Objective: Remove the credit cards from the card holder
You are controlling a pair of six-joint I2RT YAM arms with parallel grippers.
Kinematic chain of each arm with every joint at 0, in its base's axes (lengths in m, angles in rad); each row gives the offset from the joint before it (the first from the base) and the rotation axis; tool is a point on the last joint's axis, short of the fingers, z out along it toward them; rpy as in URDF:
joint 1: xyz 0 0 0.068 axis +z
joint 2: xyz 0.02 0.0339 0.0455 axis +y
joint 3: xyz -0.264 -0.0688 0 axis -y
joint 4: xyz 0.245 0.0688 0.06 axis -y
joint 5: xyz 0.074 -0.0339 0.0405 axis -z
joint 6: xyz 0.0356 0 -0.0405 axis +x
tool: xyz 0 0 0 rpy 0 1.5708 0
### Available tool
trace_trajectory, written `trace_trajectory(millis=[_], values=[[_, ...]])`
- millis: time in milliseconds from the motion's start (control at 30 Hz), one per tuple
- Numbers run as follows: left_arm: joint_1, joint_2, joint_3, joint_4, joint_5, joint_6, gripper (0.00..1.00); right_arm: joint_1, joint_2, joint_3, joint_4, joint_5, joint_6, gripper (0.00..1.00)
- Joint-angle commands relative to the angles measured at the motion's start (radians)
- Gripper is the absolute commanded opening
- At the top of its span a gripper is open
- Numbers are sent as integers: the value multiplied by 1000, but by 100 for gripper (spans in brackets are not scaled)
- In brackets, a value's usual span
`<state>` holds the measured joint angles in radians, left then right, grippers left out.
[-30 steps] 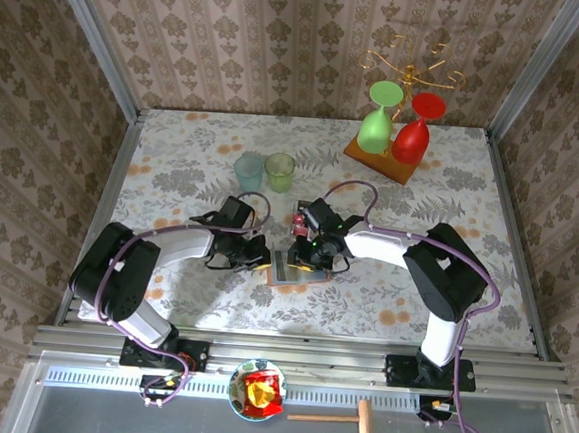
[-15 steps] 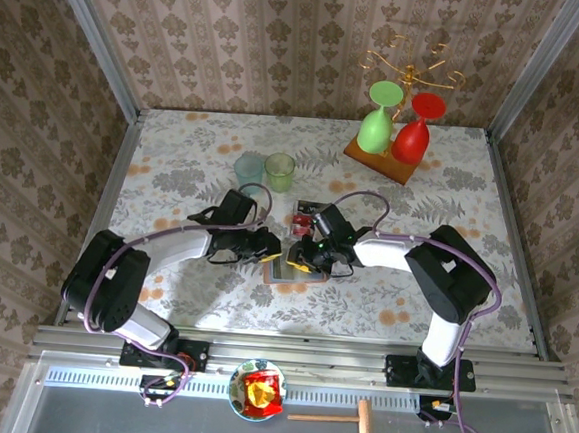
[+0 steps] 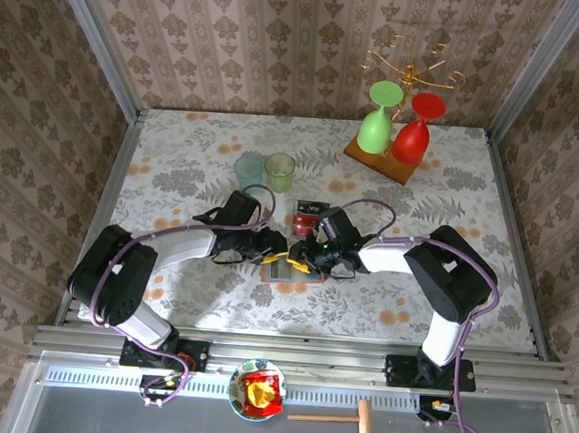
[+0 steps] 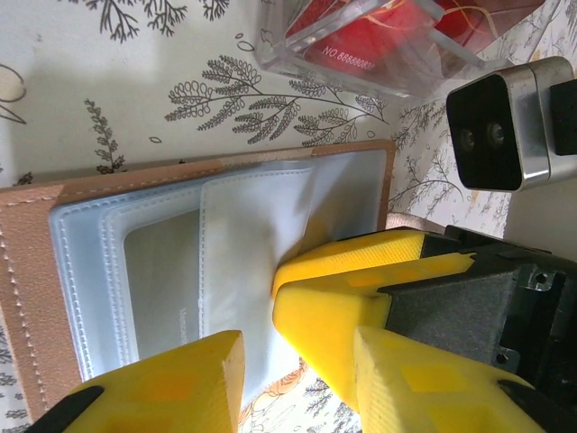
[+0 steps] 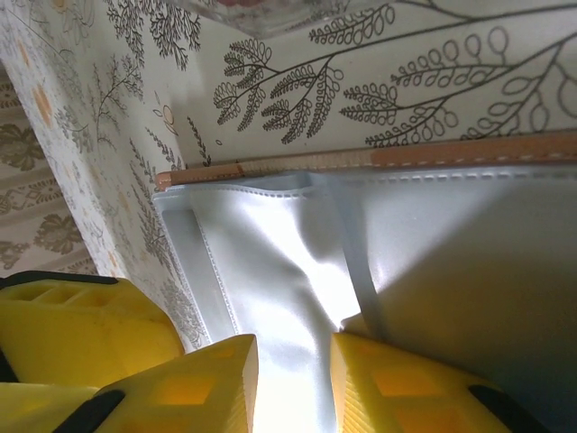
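The card holder point(image 4: 135, 244) lies open on the table point(image 3: 214, 160) near its middle — pale pockets up, tan edge showing. Our right gripper point(image 5: 290, 361) is partly open at one pocket sleeve, while our left gripper point(image 4: 297, 365) hangs just over the pockets with jaws parted. We see a red card point(image 4: 361, 41) in a clear case point(image 4: 288, 45) just beyond.

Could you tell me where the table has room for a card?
Free: the table left of the cups, and its right side between goblet board and right arm. Crowded: the middle, where the left arm meets it over the wallet.
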<state>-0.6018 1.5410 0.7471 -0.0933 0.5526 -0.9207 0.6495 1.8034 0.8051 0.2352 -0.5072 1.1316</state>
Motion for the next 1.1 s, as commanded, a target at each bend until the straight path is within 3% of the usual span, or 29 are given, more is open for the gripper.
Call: trace_trajectory(millis=[0,367,667,1067], values=[[-7,38,0,-47,-34,0,37,-7,13,-30,46,-7,40,29],[-5,50,-8,-62,-57,0,37,-15,24,-62,111,-25,77,27],[-6,63,-16,4,-18,-22,24,-16,23,-70,121,-27,81,27],[-7,41,-11,27,-2,-19,23,-18,-16,-64,106,-19,75,27]])
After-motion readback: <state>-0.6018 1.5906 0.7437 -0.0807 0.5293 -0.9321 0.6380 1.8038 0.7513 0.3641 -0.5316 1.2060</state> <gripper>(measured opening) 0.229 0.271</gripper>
